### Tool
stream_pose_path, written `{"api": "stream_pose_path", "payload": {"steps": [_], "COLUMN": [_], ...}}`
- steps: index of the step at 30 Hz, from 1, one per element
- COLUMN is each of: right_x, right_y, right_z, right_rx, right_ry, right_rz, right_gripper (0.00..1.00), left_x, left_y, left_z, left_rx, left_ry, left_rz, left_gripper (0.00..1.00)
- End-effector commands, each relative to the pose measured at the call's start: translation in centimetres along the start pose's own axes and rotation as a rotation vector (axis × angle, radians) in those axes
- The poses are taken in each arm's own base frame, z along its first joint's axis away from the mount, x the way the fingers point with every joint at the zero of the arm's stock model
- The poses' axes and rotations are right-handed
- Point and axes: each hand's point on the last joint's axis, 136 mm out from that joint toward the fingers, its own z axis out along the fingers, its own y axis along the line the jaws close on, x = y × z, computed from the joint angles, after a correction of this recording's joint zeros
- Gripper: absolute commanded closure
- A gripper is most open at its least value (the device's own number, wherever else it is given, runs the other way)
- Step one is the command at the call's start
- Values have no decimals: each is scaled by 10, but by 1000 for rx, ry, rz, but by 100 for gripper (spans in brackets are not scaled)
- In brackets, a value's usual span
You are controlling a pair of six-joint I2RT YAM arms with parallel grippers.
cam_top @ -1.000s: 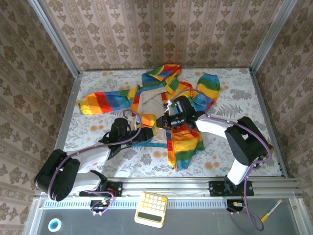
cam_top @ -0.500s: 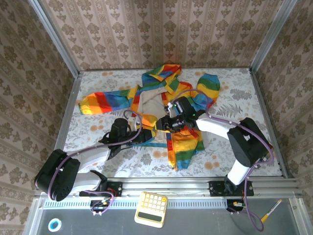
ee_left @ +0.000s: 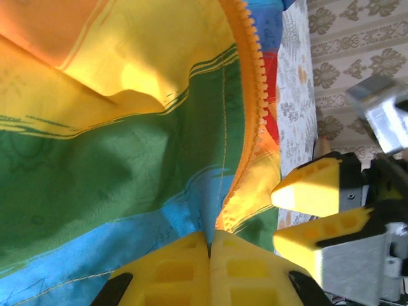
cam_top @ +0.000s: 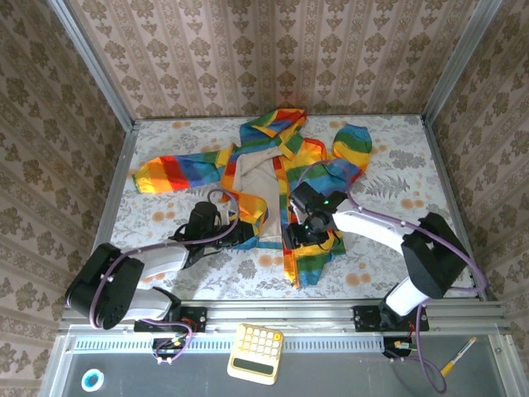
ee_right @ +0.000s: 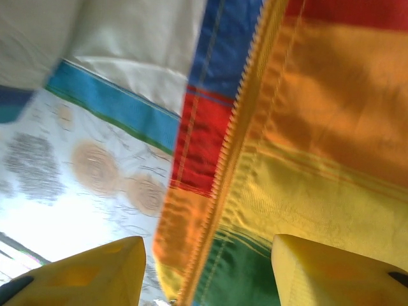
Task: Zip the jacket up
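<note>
The rainbow-striped jacket (cam_top: 318,169) lies spread on the table with its front open, beige lining showing at its left panel. My left gripper (cam_top: 248,233) is shut on the blue stripe of the left front panel, right beside the orange zipper teeth (ee_left: 252,76); the pinch shows close up at my left gripper (ee_left: 209,245). My right gripper (cam_top: 299,234) hovers over the right panel's lower edge. In the right wrist view my right gripper (ee_right: 210,274) is open and straddles the orange zipper tape (ee_right: 239,140), holding nothing. Its yellow fingers (ee_left: 312,191) sit just right of my left gripper.
The floral tablecloth (cam_top: 165,248) covers the table inside a metal frame (cam_top: 331,308). A yellow calculator (cam_top: 255,351) lies below the near rail. Patterned walls close in the back and both sides.
My right gripper let go, opened and slid down from the zipper's middle toward the near hem. My left gripper closed on the left panel's edge.
</note>
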Motion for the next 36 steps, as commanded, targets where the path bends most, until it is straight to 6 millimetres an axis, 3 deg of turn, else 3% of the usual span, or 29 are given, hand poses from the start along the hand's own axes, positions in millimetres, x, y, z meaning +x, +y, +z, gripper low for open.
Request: {"api": "stream_pose_path", "payload": {"steps": [1, 6, 10, 15, 18, 22, 26, 33, 36], "right_x": [6, 12, 26, 17, -1, -23, -39, -51, -47], "right_y": [-16, -13, -31, -30, -28, -27, -23, -10, -5], "right_z": [13, 40, 56, 39, 14, -16, -32, -19, -9], "right_rx": [160, 221, 322, 224, 179, 163, 166, 112, 86], "right_ry": [59, 143, 231, 154, 61, -18, -32, 31, 58], "right_rz": [-41, -78, -91, -43, -14, -8, -36, -74, -72], "right_gripper": [44, 47, 75, 95, 99, 99, 95, 84, 63], "left_x": [-9, -9, -8, -6, -5, -7, -7, -4, -3], "left_y": [-10, -9, -8, -9, -6, -5, -4, -3, -2], "left_z": [1, 0, -1, -3, -4, -2, -1, -2, -5], "left_rx": [25, 23, 18, 16, 3, 6, 6, 3, -12], "left_ry": [-4, -7, -9, -8, -1, 0, 4, 10, 3], "left_rz": [35, 40, 39, 49, 53, 53, 52, 47, 52], "left_gripper": [100, 100, 100, 100, 100, 100, 100, 100, 100]}}
